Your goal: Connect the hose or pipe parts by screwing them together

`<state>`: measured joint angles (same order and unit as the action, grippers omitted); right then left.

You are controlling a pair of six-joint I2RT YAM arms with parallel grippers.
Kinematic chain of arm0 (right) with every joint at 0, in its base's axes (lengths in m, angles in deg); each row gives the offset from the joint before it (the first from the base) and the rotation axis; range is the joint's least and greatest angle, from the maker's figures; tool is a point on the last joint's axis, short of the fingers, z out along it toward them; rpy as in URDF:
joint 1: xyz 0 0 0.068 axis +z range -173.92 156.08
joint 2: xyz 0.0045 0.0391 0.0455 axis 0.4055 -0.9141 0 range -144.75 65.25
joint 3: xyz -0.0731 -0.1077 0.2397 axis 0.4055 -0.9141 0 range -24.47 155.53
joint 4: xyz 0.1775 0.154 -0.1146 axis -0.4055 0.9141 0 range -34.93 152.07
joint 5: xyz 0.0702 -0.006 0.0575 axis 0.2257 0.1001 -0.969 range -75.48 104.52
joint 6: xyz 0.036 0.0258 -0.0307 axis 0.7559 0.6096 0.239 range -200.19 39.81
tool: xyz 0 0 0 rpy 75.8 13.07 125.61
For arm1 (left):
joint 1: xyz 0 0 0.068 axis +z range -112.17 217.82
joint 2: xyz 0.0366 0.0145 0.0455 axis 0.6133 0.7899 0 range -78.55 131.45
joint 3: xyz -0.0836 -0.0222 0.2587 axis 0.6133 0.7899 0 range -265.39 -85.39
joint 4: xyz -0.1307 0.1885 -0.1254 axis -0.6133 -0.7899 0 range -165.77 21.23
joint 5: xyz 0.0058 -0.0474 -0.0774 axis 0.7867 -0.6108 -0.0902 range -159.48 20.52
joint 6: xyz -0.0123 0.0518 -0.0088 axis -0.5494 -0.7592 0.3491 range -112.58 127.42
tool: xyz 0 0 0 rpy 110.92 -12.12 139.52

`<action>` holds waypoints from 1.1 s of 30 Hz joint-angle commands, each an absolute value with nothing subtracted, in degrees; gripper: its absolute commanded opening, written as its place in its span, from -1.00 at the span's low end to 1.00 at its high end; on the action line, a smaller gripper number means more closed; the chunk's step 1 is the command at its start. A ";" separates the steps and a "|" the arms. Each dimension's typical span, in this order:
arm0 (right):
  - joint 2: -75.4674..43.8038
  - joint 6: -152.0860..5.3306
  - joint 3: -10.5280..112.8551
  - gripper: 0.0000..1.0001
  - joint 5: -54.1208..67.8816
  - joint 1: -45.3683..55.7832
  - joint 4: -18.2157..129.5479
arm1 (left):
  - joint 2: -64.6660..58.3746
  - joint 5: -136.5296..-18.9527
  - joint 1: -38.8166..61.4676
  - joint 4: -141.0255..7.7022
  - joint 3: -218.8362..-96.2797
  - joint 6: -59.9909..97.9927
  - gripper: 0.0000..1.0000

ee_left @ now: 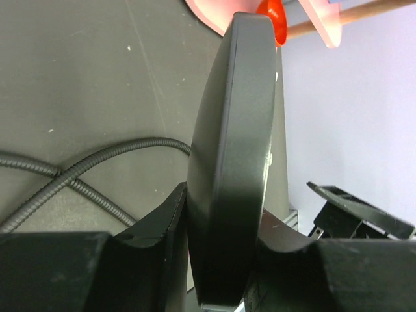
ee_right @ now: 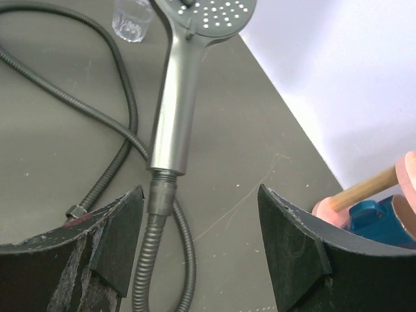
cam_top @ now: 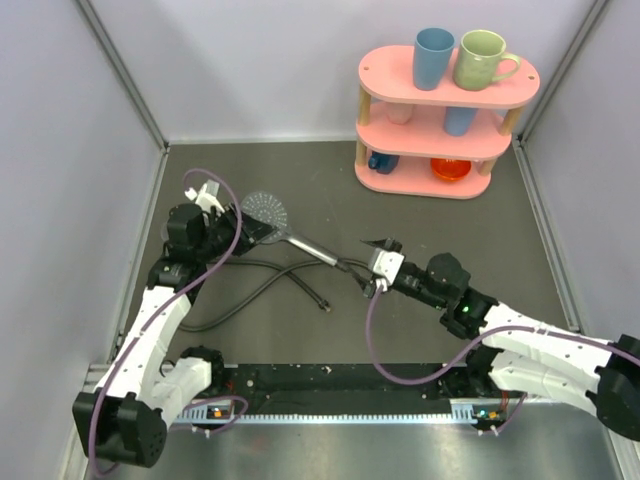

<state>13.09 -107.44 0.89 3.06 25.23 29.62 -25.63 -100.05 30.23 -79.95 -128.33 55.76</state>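
The grey shower head [cam_top: 266, 212] is held up above the dark table, its straight handle [cam_top: 312, 249] pointing toward the right arm. My left gripper [cam_top: 240, 226] is shut on the head's round rim [ee_left: 227, 162], which stands edge-on between the black fingers [ee_left: 159, 234]. A metal end fitting [ee_right: 161, 195] of the dark-grey hose [cam_top: 262, 286] sits on the thread at the handle's [ee_right: 174, 104] end. My right gripper [ee_right: 201, 240] is open around that fitting, which is close to the left finger [ee_right: 117, 234] and apart from the other. The hose's free end [ee_right: 78, 211] lies on the table nearby.
A pink three-tier shelf [cam_top: 400, 135] stands at the back right, with a blue mug [cam_top: 433, 57] and a green mug [cam_top: 483, 58] on top. A small clear glass [ee_right: 133, 23] stands beside the shower head. Hose loops cover the table's middle left. Walls close off both sides.
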 commanded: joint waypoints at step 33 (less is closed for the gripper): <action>-3.83 -117.11 4.62 -0.80 18.12 36.46 17.98 | -29.77 -98.48 30.27 -83.80 -132.15 63.49 -1.00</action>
<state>-3.68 -119.11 1.59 18.82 35.70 21.18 -27.81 -95.48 30.30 -89.13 -130.49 61.38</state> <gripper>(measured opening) 0.193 0.321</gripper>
